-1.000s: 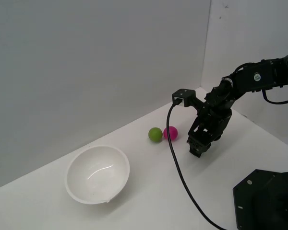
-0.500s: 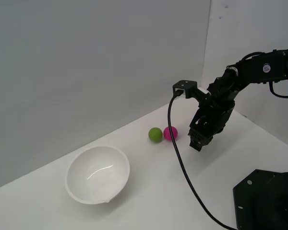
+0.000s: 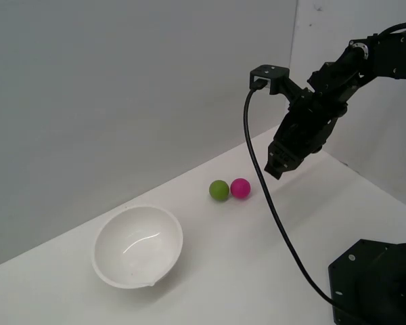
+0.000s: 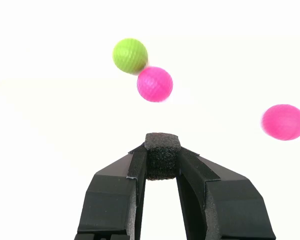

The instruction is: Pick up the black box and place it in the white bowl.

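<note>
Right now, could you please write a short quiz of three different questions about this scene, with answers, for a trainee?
1. True or false: the gripper holds the black box.
2. How many pink balls appear in the wrist view?
A) one B) two C) three
3. Fill in: the white bowl holds ____.

Key:
1. True; the box is clamped between the fingers.
2. B: one beside the green ball, one apart.
3. Nothing.
</note>
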Robot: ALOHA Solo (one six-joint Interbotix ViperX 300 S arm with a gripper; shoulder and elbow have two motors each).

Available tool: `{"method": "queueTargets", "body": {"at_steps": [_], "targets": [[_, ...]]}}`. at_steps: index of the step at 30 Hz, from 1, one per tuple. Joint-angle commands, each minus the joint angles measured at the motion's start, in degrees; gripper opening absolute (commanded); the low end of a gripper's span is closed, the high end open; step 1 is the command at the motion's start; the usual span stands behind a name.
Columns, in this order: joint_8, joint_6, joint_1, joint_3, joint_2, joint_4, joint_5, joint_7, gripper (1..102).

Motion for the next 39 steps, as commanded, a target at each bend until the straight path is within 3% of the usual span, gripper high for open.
{"method": "queueTargets", "body": {"at_steps": [1,8,11,14,20,29,39], "targets": [[0.9,-0.9,0.4,2.1,1.8,-1.4,-1.9,0.8,7],[0.4,-1.8,0.4,5.3,5.0,-4.3,-4.7,0.8,7],[0.2,-3.3,0.4,5.8,5.5,-6.1,-6.6,0.8,7],[0.2,-6.4,-0.8,5.9,5.6,-7.2,-7.7,0.7,7],[0.1,-8.9,-8.4,5.8,5.5,-7.7,-8.3,0.3,7],[-1.7,-14.4,-21.0,2.1,1.8,-9.1,-9.7,-6.2,5],[-3.3,-14.9,-32.4,-7.3,-7.5,-14.4,-14.8,-12.4,4]]}}
